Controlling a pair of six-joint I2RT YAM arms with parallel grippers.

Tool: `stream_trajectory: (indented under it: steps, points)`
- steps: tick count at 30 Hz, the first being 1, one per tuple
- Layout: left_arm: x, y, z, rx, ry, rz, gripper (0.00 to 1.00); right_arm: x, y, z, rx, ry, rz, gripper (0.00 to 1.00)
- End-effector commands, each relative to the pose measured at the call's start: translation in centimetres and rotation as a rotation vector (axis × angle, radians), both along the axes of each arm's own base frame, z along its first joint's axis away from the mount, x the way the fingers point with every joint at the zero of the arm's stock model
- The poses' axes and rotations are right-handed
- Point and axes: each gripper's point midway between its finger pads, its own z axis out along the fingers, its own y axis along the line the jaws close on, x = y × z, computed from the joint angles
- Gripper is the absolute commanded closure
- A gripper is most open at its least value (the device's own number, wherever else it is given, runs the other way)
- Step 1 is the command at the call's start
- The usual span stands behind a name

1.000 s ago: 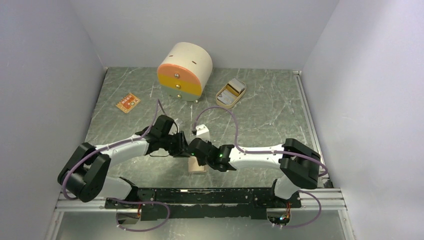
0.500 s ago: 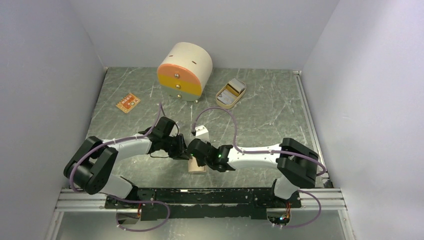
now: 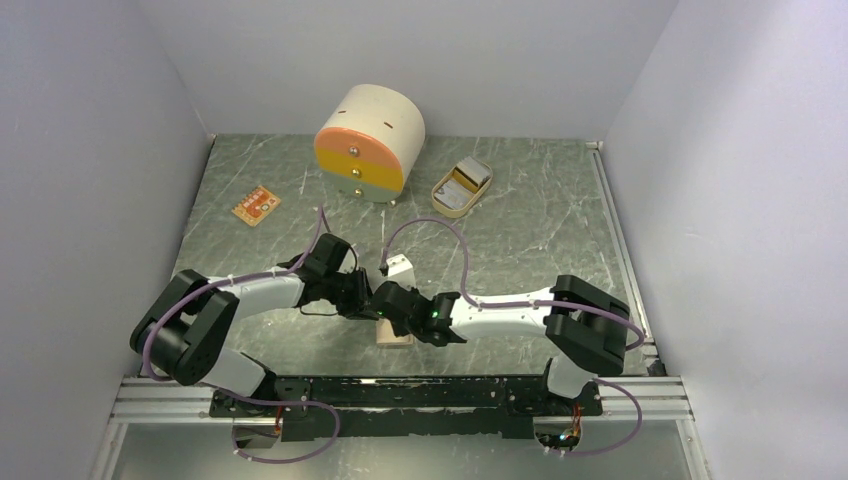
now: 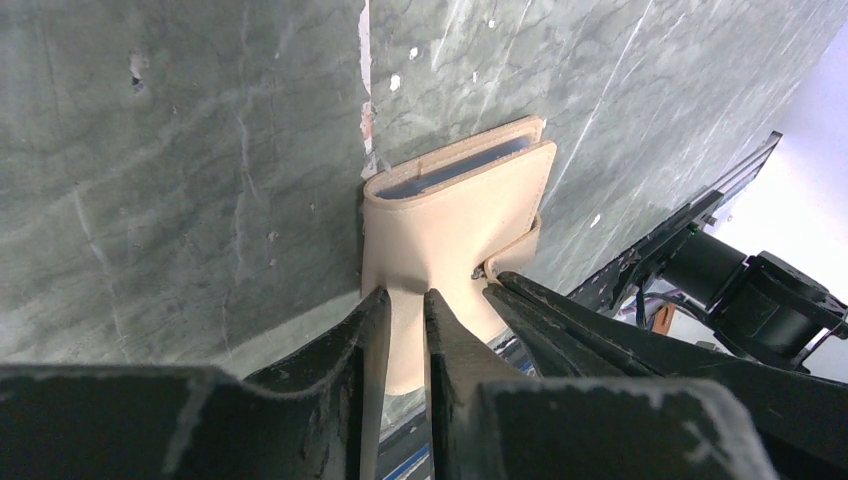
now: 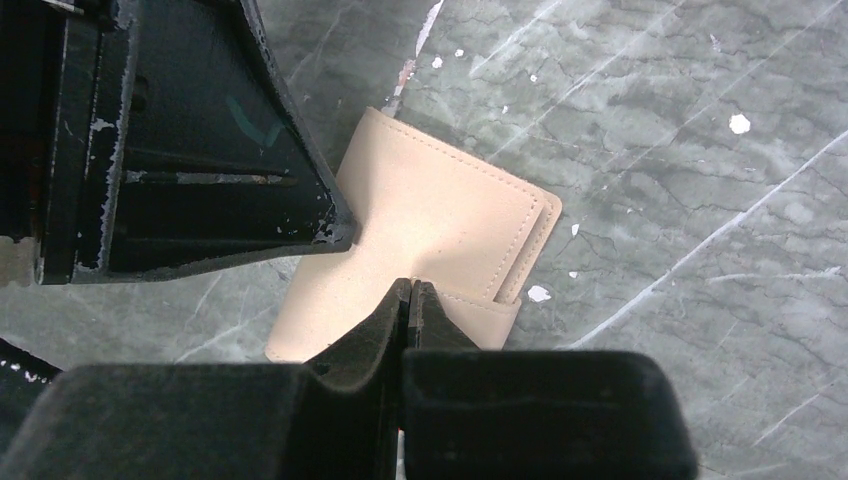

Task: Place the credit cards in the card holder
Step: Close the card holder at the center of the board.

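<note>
Three plain walls, pale lavender-grey, enclose the work area: back wall (image 3: pixel 420 50), left wall (image 3: pixel 80 200), right wall (image 3: pixel 740 200). The tabletop (image 3: pixel 530 230) is dark grey-green with white marble veining. An aluminium rail (image 3: pixel 660 398) borders its near edge. Lighting is even and diffuse.

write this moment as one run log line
left pincer: shut on card holder cover | right pincer: shut, tips on card holder | card holder: folded on table, blue card edge showing inside
</note>
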Motion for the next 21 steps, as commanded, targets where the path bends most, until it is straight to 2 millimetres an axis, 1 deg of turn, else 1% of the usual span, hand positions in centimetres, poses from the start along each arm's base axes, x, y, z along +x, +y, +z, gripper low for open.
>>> stream_trajectory:
  steps: [1,9,17,21]
  points:
    - [0.0,0.1,-0.4,-0.006,-0.004,-0.009,0.76,0.0,0.8,-0.1,-0.002,-0.008,0.006,1.0]
    - [-0.1,0.0,-0.6,-0.006,0.0,-0.013,0.76,0.2,1.1,0.3,0.005,-0.018,0.001,1.0]
    - [-0.2,0.0,-0.6,-0.008,0.0,-0.014,0.76,0.4,0.8,-0.1,-0.008,-0.022,-0.021,1.0]
    - [-0.2,0.1,-0.7,-0.005,0.002,-0.012,0.76,0.8,0.4,1.0,0.005,-0.052,-0.048,1.0]
